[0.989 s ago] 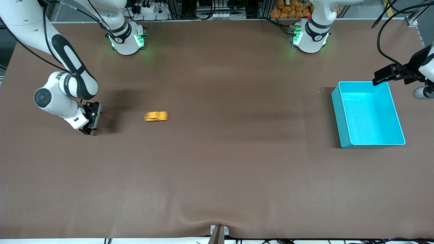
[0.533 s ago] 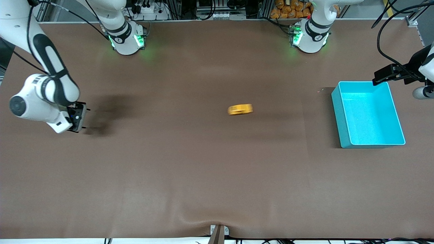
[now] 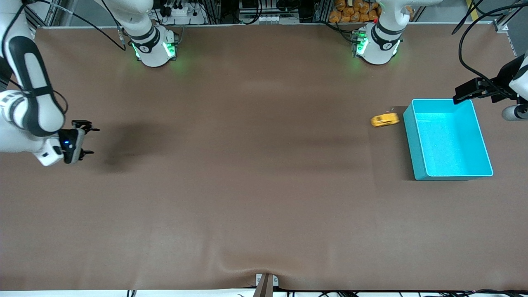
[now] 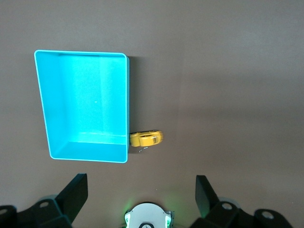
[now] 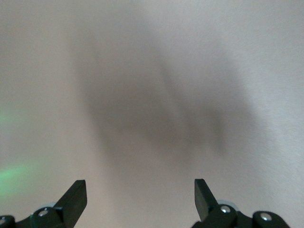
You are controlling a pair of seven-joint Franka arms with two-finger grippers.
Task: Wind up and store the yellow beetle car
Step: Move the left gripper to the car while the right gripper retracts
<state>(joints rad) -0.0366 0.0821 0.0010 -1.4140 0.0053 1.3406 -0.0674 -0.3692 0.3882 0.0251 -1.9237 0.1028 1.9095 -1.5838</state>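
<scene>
A broad brown counter (image 3: pixel 247 198) fills the scene, with cable racks along the edge where the arms' bases stand. The left claw (image 4: pixel 141 190) hangs high above the end of the counter where the cyan bin (image 3: pixel 416 144) sits, its fingers spread wide and empty, looking straight down on the bin. The yellow beetle car (image 3: pixel 385 120) is still rolling on the counter toward the bin's outer wall, just short of it, at the wall facing the right arm's end. The main risk is in the pickup: with the car close to the wall, a finger coming down on that side could land on the rim or shove the bin, and a tiny rounded body may squirt out of a careless pinch or roll off on its wheels. The right claw (image 3: pixel 82 141) is rising and drawing back over bare counter at the right arm's end, fingers likewise spread and holding nothing, well apart from car and bin, its forearm folded back toward the counter's edge.
</scene>
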